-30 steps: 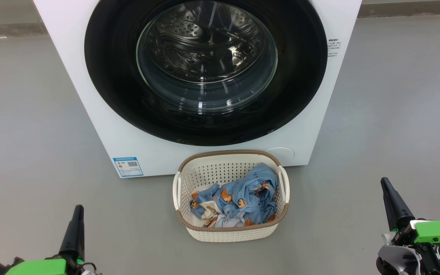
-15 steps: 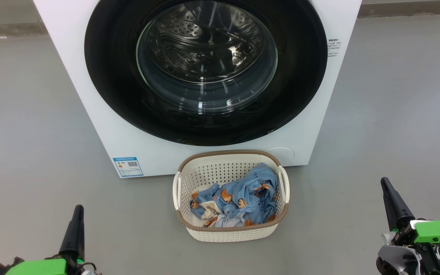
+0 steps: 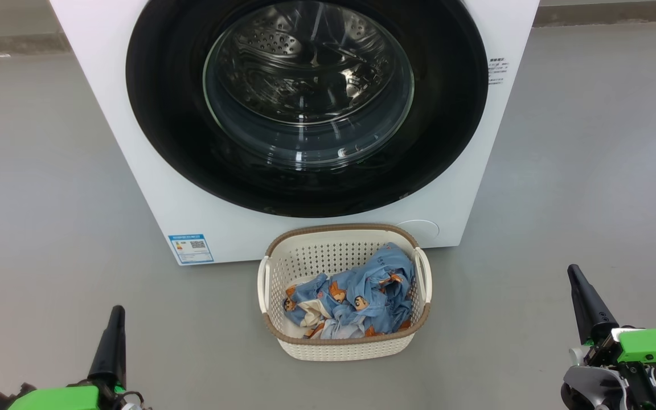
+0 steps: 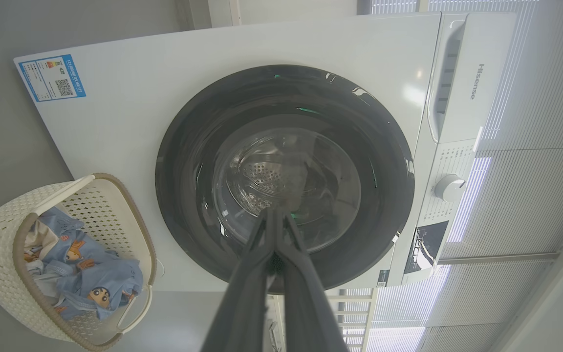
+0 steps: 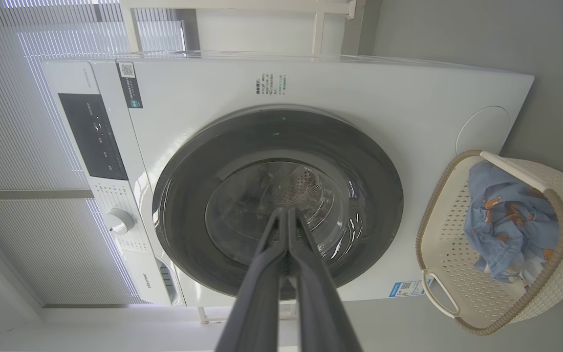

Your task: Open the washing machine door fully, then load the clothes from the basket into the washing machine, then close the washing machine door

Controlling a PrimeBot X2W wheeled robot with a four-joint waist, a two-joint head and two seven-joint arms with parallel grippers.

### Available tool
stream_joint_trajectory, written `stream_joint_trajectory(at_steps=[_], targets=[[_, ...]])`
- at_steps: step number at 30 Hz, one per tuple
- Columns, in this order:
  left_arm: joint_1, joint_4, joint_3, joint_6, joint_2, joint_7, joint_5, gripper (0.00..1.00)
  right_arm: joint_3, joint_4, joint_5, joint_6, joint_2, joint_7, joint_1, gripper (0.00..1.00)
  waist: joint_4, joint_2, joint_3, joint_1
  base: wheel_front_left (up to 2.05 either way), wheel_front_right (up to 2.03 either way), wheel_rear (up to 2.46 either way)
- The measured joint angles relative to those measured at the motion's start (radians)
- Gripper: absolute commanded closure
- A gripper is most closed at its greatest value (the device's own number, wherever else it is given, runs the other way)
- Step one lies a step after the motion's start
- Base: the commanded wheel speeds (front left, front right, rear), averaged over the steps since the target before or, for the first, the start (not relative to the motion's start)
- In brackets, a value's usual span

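The door [image 3: 157,131] of the washer [image 3: 123,171] is closed, the basket [image 3: 339,348] of clothes [image 3: 362,299] stands just before it, and the left gripper [image 3: 117,314] and right gripper [image 3: 574,274] flank it, fingers together.

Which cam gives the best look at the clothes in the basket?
Head view: it looks down into the basket, so the whole pile of clothes shows. Both wrist views catch the pile side-on at a frame edge, with the basket's rim hiding part of it.
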Motion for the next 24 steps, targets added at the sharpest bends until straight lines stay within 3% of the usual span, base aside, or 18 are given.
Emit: stream_joint_trajectory(at_steps=[24], targets=[[0.0, 0.0, 0.0, 0.0, 0.0, 0.0, 0.0, 1.0, 0.0, 0.0, 0.0, 0.0, 0.0, 0.0, 0.0, 1.0, 0.0, 0.0, 0.0, -0.0001, 0.0, 0.0, 0.0]])
